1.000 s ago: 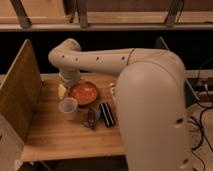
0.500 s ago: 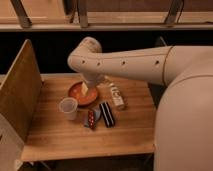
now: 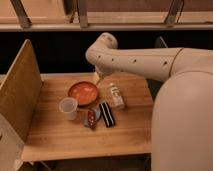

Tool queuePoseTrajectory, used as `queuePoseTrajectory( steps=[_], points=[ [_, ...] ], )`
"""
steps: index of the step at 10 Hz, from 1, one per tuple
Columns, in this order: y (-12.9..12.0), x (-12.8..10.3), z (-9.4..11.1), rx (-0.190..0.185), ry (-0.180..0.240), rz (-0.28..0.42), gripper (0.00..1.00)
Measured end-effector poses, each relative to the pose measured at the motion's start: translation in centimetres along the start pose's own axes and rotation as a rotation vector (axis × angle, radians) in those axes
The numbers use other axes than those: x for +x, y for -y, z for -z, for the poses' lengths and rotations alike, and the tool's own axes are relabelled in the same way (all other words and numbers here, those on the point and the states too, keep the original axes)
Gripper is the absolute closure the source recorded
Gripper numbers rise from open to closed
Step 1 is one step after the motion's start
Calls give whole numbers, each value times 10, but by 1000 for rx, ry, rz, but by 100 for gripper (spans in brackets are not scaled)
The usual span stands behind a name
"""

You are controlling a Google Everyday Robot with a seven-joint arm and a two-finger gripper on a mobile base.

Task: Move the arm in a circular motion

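The cream-white arm (image 3: 150, 62) fills the right side of the camera view. It reaches left over the wooden table (image 3: 60, 137) to a rounded elbow (image 3: 103, 45). Below that elbow a small pale end piece, the gripper (image 3: 97, 76), hangs just behind the far right rim of an orange-red bowl (image 3: 83, 93). The thick arm segment hides most of the gripper.
On the table stand a clear plastic cup (image 3: 68, 108), a small bottle lying on its side (image 3: 116, 96), a dark snack packet (image 3: 106, 114) and a red packet (image 3: 91, 119). A tall wooden panel (image 3: 20, 92) borders the table's left side. A light wooden rail runs behind.
The arm's elbow and gripper have swung to the right and away from the camera, from left of the bowl, across it, to its far right rim. The table objects have not moved.
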Motion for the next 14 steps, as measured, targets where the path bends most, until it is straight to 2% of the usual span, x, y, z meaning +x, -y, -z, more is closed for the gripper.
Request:
queuePoseTrajectory(
  steps=[1,2,4,5,6,8,10,12,13,14],
  points=[
    [-5,-20,-12,-28,22,17,20],
    [-21,-35,-17,-67,35,39,20],
    [-63,-48,-20,-139,34,118,20],
    [-99,-45,-16,-186,12,202,20],
    [-123,-41,-12,-214,-2,255,20],
    [-186,-22,8,-275,-53,388,20],
    [-206,-5,26,-278,-85,422,20],
    [-216,16,51,-265,-101,410,20],
    [-208,25,59,-249,-103,376,20],
    [-183,40,68,-204,-113,299,20]
  ],
)
